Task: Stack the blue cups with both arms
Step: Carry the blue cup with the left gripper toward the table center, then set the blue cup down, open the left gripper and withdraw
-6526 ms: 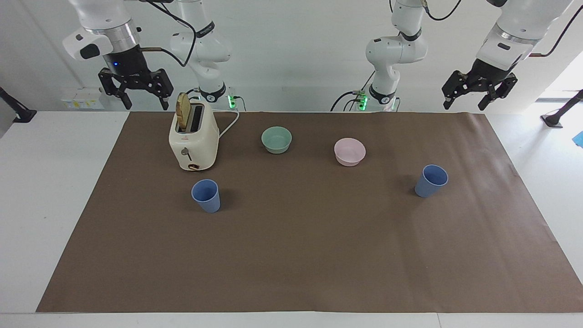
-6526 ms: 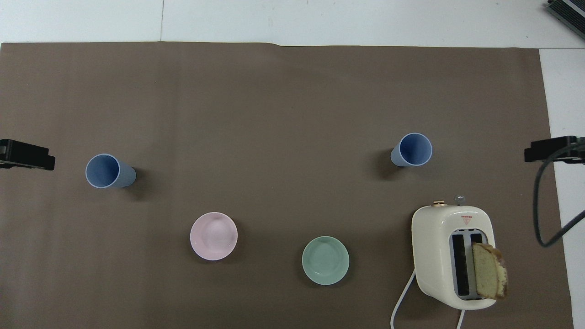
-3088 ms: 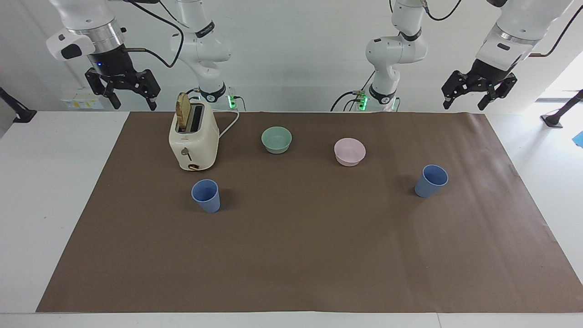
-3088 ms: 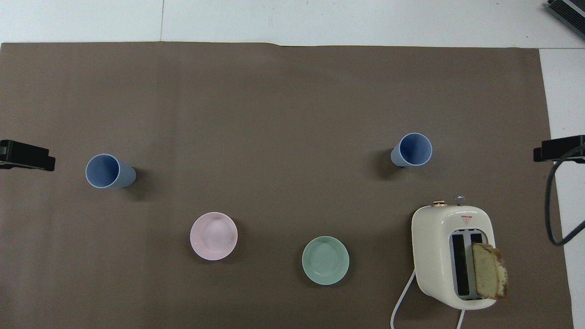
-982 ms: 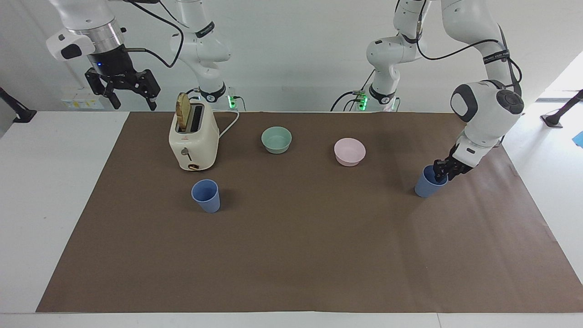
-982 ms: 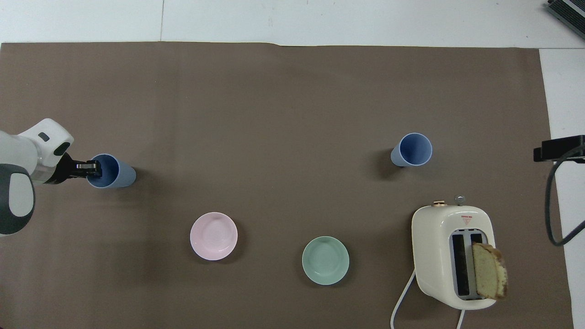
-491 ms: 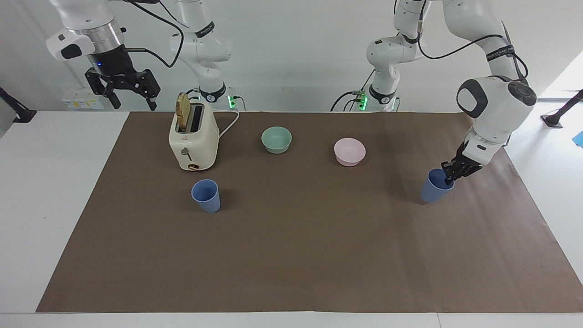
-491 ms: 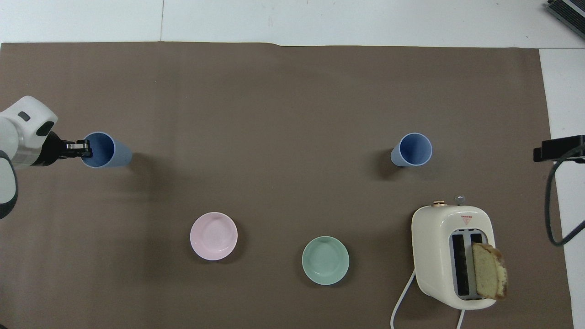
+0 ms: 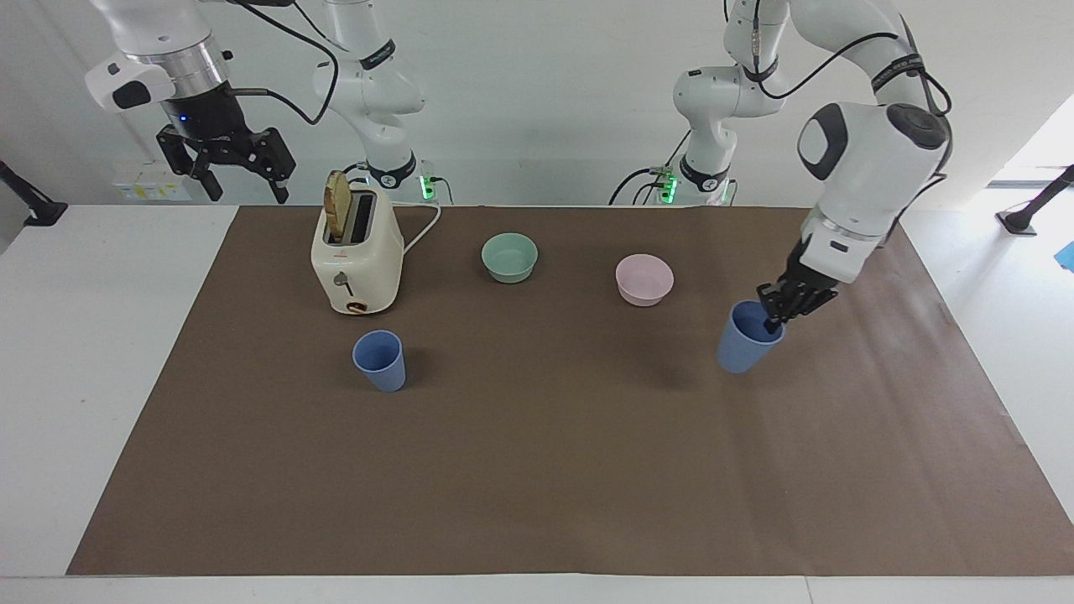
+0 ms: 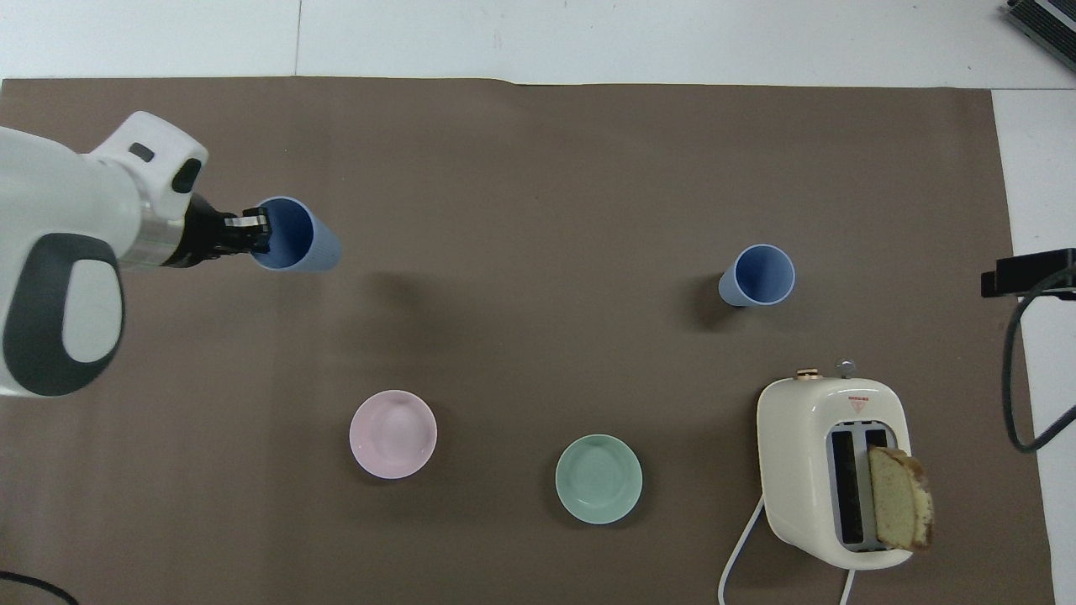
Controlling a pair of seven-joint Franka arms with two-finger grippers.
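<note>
One blue cup (image 9: 379, 361) stands upright on the brown mat, farther from the robots than the toaster; it also shows in the overhead view (image 10: 762, 275). My left gripper (image 9: 773, 320) is shut on the rim of the other blue cup (image 9: 742, 349), one finger inside it. That cup hangs tilted well above the mat, casting a shadow below, and shows in the overhead view (image 10: 299, 244) with the left gripper (image 10: 258, 234). My right gripper (image 9: 243, 190) is open and empty, waiting high over the white table beside the toaster. Only its edge (image 10: 1027, 281) shows from overhead.
A cream toaster (image 9: 357, 262) with a bread slice (image 9: 338, 206) in one slot stands toward the right arm's end, its cord trailing toward the robots. A mint-green bowl (image 9: 509, 257) and a pink bowl (image 9: 643, 278) sit mid-table, nearer to the robots than the cups.
My left gripper came down onto the cup's rim, shut on it, lifted it and carried it toward the table's middle. The right arm has stayed still for the last second.
</note>
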